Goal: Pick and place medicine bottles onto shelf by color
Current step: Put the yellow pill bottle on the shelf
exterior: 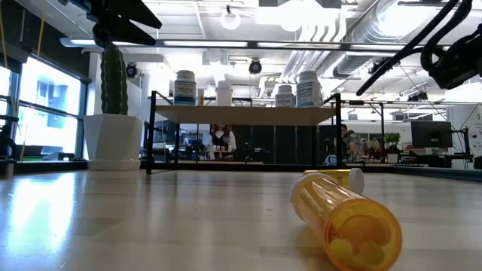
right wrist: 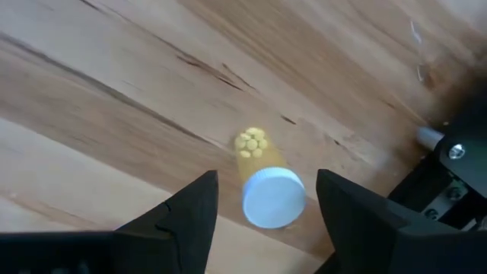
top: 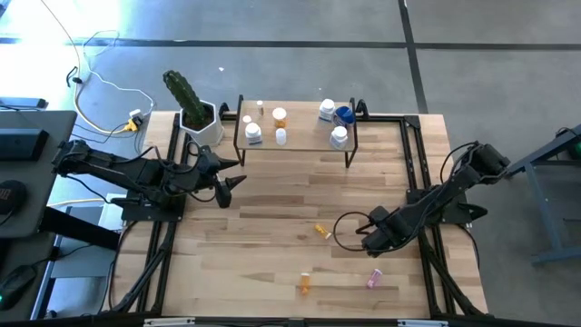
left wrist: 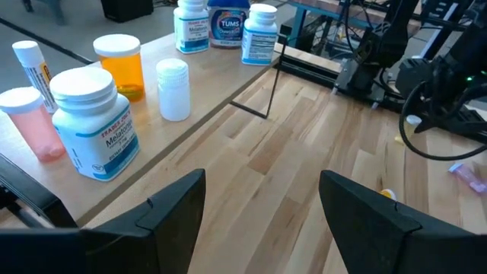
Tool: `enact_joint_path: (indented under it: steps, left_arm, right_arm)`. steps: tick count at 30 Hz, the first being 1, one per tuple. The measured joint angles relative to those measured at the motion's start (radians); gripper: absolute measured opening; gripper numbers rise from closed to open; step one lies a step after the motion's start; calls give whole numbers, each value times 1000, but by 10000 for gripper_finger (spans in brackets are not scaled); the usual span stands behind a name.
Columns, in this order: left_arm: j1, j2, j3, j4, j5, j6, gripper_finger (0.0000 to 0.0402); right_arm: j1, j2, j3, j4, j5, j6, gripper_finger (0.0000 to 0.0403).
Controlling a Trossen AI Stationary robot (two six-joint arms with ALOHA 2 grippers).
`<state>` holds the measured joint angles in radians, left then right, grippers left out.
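Observation:
The shelf (top: 295,138) stands at the table's far middle and carries several medicine bottles, among them a pink one (left wrist: 34,122), a white one (left wrist: 95,125), an orange one (left wrist: 122,65) and a blue one (left wrist: 228,21). My left gripper (left wrist: 262,183) hovers open just left of the shelf (top: 232,182). My right gripper (top: 370,243) points down at the table's right, open. An orange white-capped bottle (right wrist: 272,196) sits below and between its fingers, cap toward the camera, with a gap on each side. Another orange bottle (top: 321,231), a third (top: 305,283) and a pink one (top: 374,278) lie on the table.
A white pot with a green cactus (top: 200,123) stands at the shelf's left end. Black metal rails (top: 413,173) run along the table's sides. People stand in the room beyond the table (exterior: 220,139). Bare wood (top: 272,218) lies between the shelf and the loose bottles.

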<state>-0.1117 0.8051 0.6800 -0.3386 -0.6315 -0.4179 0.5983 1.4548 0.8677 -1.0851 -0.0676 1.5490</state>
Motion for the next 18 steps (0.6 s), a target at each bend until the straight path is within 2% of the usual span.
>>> enact_joint_path:
  steps: [11, 18]
  left_arm:
    - [0, 0, 0, 0, 0, 1, 248]
    - [0, 0, 0, 0, 0, 2, 248]
  right_arm:
    - [0, 0, 0, 2, -22, 22, 114]
    - [-3, -1, 8, 13, -69, 25, 101]
